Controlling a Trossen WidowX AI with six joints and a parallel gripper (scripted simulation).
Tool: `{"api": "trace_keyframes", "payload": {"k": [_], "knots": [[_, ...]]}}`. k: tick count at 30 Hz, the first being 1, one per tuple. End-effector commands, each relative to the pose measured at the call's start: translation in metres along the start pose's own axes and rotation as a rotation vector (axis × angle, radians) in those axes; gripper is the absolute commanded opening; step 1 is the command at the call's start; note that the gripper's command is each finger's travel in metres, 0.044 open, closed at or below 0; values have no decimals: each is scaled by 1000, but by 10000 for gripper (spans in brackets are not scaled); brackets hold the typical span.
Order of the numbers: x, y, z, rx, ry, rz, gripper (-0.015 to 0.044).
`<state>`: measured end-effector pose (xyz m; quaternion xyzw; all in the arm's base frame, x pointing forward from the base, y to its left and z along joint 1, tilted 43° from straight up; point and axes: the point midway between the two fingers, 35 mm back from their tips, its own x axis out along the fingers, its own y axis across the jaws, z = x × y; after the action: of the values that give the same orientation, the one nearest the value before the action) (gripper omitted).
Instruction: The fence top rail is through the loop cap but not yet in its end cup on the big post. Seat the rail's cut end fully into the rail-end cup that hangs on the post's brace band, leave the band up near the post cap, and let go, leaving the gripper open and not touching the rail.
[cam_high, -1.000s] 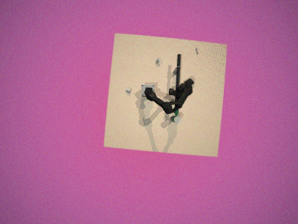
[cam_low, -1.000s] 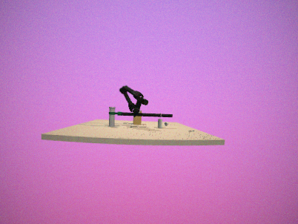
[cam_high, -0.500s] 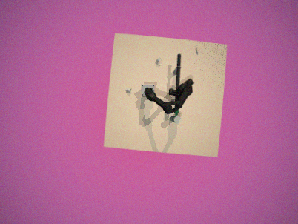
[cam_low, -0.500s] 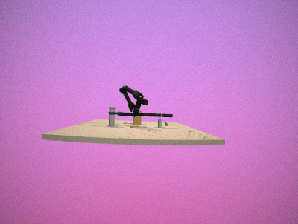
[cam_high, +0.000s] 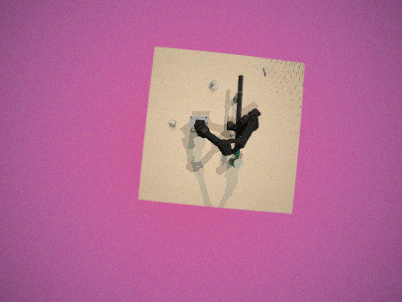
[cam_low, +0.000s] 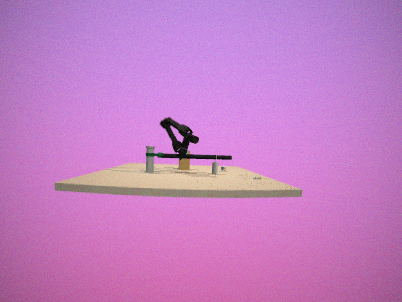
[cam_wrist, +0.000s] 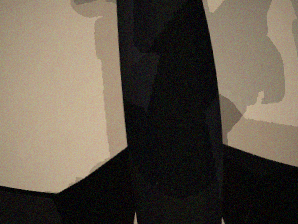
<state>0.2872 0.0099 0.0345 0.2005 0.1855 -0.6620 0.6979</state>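
Observation:
The black rail (cam_high: 241, 92) (cam_low: 210, 157) (cam_wrist: 170, 100) runs nearly level in the exterior view. My gripper (cam_low: 183, 156) (cam_wrist: 169, 150) is shut on the rail, with a finger on each side in the wrist view. The grey big post (cam_low: 150, 165) (cam_high: 239, 162) stands upright. Its green brace band (cam_low: 150, 154) sits high, a little below the post cap (cam_low: 150, 147). The green rail-end cup (cam_low: 160, 155) (cam_high: 237, 153) meets the rail's post-side end; how deep the end sits is too small to tell. The rail's other end passes above the small grey post (cam_low: 215, 168); its loop cap is barely visible.
The arm (cam_high: 215, 139) (cam_low: 172, 135) reaches over the rail from its base plate (cam_high: 192, 119). A tan block (cam_low: 185, 164) stands behind the rail. Small grey objects (cam_high: 213, 85) (cam_high: 172, 123) lie on the tabletop (cam_high: 170, 175), and dark specks mark one corner.

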Motion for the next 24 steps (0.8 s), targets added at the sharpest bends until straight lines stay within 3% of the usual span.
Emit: {"api": "trace_keyframes", "payload": {"k": [1, 24], "knots": [[-1, 2, 4, -4, -10, 10, 0], [0, 0, 0, -1, 2, -3, 0]]}}
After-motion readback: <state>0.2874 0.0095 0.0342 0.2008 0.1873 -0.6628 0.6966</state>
